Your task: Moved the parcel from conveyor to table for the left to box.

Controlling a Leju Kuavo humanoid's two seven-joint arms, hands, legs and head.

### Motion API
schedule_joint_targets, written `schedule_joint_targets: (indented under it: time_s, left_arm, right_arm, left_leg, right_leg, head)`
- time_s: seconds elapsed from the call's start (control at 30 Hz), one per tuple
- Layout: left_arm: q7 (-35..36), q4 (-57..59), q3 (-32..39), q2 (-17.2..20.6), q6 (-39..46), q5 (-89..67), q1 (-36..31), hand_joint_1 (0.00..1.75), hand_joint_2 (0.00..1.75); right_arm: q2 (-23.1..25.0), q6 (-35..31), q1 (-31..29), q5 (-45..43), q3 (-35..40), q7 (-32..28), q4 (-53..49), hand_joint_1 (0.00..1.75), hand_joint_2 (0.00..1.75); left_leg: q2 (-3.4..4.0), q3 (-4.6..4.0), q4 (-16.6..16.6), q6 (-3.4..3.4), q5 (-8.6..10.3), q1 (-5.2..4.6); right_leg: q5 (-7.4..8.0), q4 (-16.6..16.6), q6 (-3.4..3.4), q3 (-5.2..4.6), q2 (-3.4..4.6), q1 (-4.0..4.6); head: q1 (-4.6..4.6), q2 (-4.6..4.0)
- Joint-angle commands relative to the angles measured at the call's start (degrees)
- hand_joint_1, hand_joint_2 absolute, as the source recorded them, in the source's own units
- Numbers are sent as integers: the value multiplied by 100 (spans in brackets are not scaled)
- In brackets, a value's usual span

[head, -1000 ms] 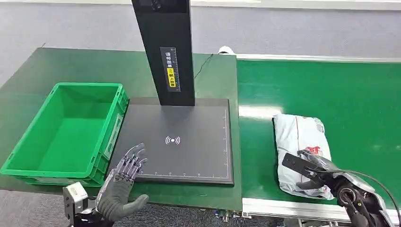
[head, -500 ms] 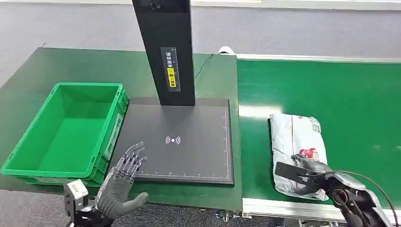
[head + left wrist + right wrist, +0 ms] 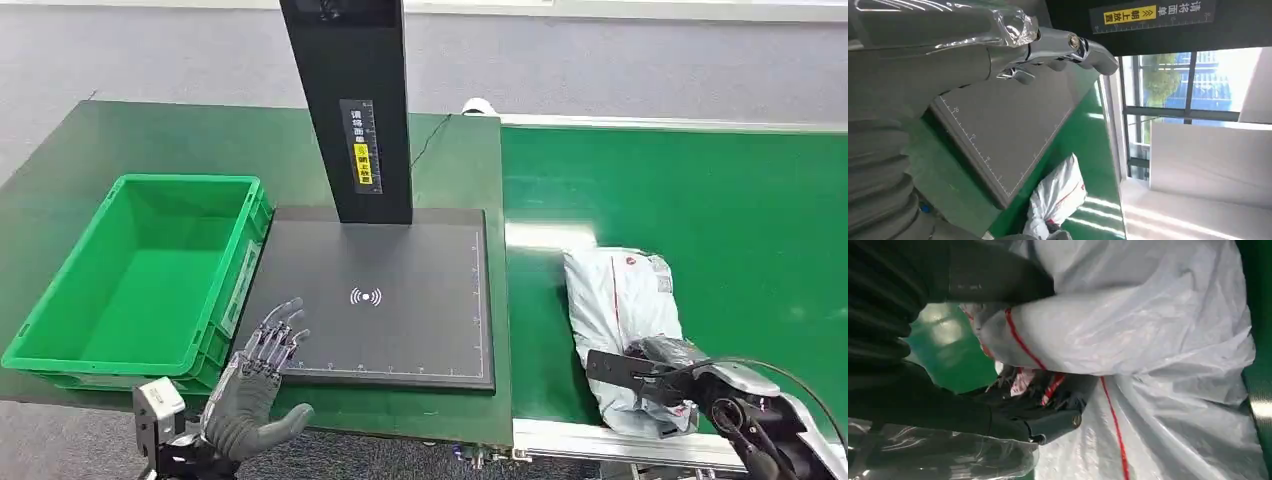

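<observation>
A white plastic parcel [image 3: 620,300] with red print lies on the green conveyor belt [image 3: 740,200], just right of the table. My right hand [image 3: 665,378] grips its near end, which is bunched up. In the right wrist view the thumb and dark fingers [image 3: 1048,405] pinch a fold of the parcel [image 3: 1158,340]. My left hand [image 3: 262,375] hovers open, fingers spread, over the front left corner of the black pad [image 3: 400,300], beside the green box [image 3: 185,181], which holds nothing. The left wrist view shows its fingers [image 3: 1068,47] above the pad [image 3: 1008,130] and the parcel [image 3: 1055,195] beyond.
A black post [image 3: 350,110] with a yellow label rises from the back of the pad. The dark green table [image 3: 180,140] carries the box and pad. The belt's metal frame [image 3: 600,440] runs along its near edge.
The parcel has shifted only slightly on the belt, and its near end has bunched up in my right hand. My left hand has barely moved.
</observation>
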Motion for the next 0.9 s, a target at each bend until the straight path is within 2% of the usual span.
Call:
schedule_joint_targets:
  time_s: [0.03, 0.2, 0.23, 0.37, 0.4, 0.53, 0.63, 0.73, 0.77, 0.83, 0.87, 0.9]
  left_arm:
    - [44, 275, -102, 75, 28, 29, -77, 0, 175]
    - [23, 205, -78, 77, 55, 31, 3, 0, 175]
    - [-11, 147, -47, 71, 84, 14, 75, 0, 175]
    - [-126, -76, 45, 74, 130, -40, 380, 0, 175]
    - [-141, -104, 56, 74, 135, -44, 411, 0, 175]
    - [-200, -131, 102, 64, 146, -47, 470, 0, 175]
    - [-228, -109, 89, 71, 154, -19, 446, 0, 175]
    - [-233, -56, 86, 67, 168, 4, 395, 0, 175]
    - [-242, -23, 79, 74, 180, 31, 365, 0, 175]
    - [-246, 12, 79, 84, 185, 42, 338, 0, 175]
    - [-268, 53, 50, 112, 198, 85, 309, 0, 175]
    - [-268, 57, 51, 114, 199, 85, 308, 0, 175]
  right_arm:
    - [-31, 51, -152, -34, 541, -17, 132, 175, 175]
    - [63, -158, -188, -216, 397, -122, 143, 175, 175]
    - [191, -492, -208, -363, 218, -295, 145, 175, 175]
    - [614, -1155, -631, -630, -113, -516, 265, 175, 175]
    - [749, -1371, -653, -803, -312, -585, 271, 175, 175]
    - [1136, -2141, -580, -1115, -836, -724, 16, 175, 175]
    - [1588, -3055, -354, -1436, -1473, -970, -418, 175, 175]
    - [1734, -3332, -317, -1556, -1649, -1067, -553, 175, 175]
    - [1912, -3664, -282, -1793, -1897, -1326, -654, 175, 175]
    - [1941, -3713, -287, -1841, -1914, -1371, -659, 175, 175]
    - [2114, -3958, -253, -2195, -2098, -1715, -758, 175, 175]
    - [2129, -3957, -253, -2195, -2083, -1715, -764, 175, 175]
  left_leg:
    - [9, 7, -9, 1, 2, 0]
    - [11, 6, -7, 1, 2, 0]
    - [16, 6, -9, 1, 3, 0]
    - [33, 2, -6, 1, -1, -3]
    - [61, 4, -6, 0, -4, -2]
    - [36, 2, -7, -1, 0, -1]
    - [32, 1, -8, -2, 1, 2]
    - [27, 1, -8, -2, 0, 2]
    - [20, 0, -6, -1, 1, 0]
    - [18, 1, -8, -1, 3, 1]
    - [15, -1, -6, -1, 2, 0]
    - [20, 1, -8, 0, 3, 1]
  right_leg:
    - [4, -10, -5, 6, 2, 2]
    - [5, -9, -4, 4, 5, 1]
    - [8, -11, -4, 3, 9, 1]
    - [7, -3, -3, -4, 27, -2]
    - [14, -4, -5, -12, 53, 0]
    - [9, -4, -6, -8, 31, 1]
    - [8, -5, -7, -8, 26, 4]
    - [7, -5, -6, -6, 21, 4]
    - [5, -3, -4, -6, 15, 2]
    - [6, -6, -5, -5, 12, 2]
    - [4, -3, -4, -5, 10, 1]
    - [7, -7, -5, -4, 12, 3]
  head:
    - [0, 0]
    - [0, 0]
    - [0, 0]
    - [-2, 0]
    - [2, 0]
    - [0, 0]
    - [0, 0]
    - [-2, 0]
    - [0, 0]
    - [2, 0]
    - [0, 0]
    - [2, 0]
